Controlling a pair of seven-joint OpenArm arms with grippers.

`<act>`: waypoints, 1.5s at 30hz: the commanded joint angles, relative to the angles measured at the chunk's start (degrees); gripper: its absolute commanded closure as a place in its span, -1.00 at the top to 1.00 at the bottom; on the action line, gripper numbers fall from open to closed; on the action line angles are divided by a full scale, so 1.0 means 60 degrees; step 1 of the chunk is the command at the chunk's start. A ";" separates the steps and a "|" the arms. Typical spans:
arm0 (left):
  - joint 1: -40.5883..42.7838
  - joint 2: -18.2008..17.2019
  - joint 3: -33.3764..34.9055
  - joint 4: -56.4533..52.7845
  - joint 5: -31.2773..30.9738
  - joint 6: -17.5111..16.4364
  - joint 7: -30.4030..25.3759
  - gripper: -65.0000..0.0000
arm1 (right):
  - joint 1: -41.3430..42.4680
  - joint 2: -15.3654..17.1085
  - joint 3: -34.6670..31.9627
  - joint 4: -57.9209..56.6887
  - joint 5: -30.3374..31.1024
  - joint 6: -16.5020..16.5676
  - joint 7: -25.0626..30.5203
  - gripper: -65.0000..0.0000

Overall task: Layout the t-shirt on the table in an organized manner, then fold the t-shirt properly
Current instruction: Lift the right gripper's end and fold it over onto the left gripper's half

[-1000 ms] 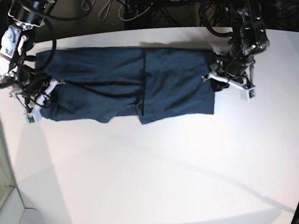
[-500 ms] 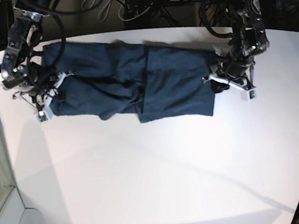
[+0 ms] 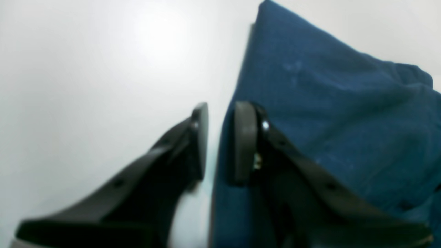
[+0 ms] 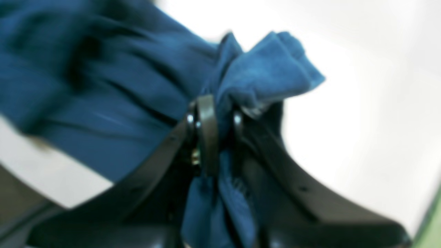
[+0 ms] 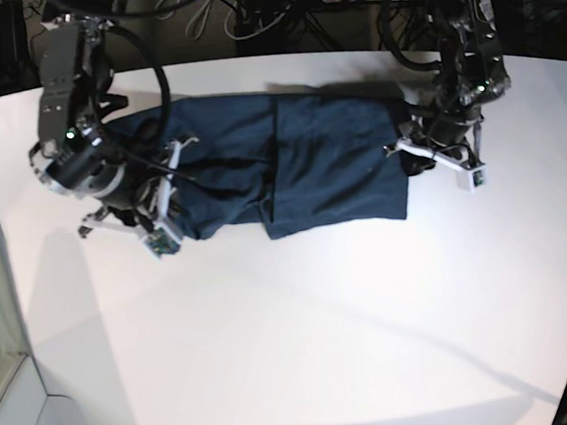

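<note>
Where the t-shirt [image 5: 299, 166] lies along the far side of the white table [image 5: 306, 341], we see both arms at its ends. Our right gripper [image 4: 220, 132] has its fingers [image 4: 206, 131] pinched tight on a bunched fold of the navy cloth, lifted off the tabletop on the base view's left. Our left gripper [image 3: 220, 141] sits at the opposite edge with a narrow gap between its fingers [image 3: 244, 141]; one rests over the cloth, the other over bare table, and we cannot tell whether cloth is caught between them.
</note>
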 commanded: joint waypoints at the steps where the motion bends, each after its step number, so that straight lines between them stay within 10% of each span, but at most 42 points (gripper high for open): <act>1: 0.0044 -0.0033 -0.0001 0.0004 0.0109 0.0054 0.0378 -0.59 | 0.0171 -0.0062 -0.0245 0.0184 0.0121 0.0028 0.0216 -1.00; 20: 0.0058 0.0187 -0.0045 0.0018 0.0095 0.0054 0.0393 -0.59 | 0.1461 -0.1205 -0.3938 -0.1032 0.0062 0.0028 0.0553 -1.00; 45: 0.0219 0.0245 -0.0016 0.0018 0.0080 0.0054 0.0393 -0.59 | 0.3453 -0.1276 -0.4949 -0.3538 0.1132 0.0028 0.1168 -1.00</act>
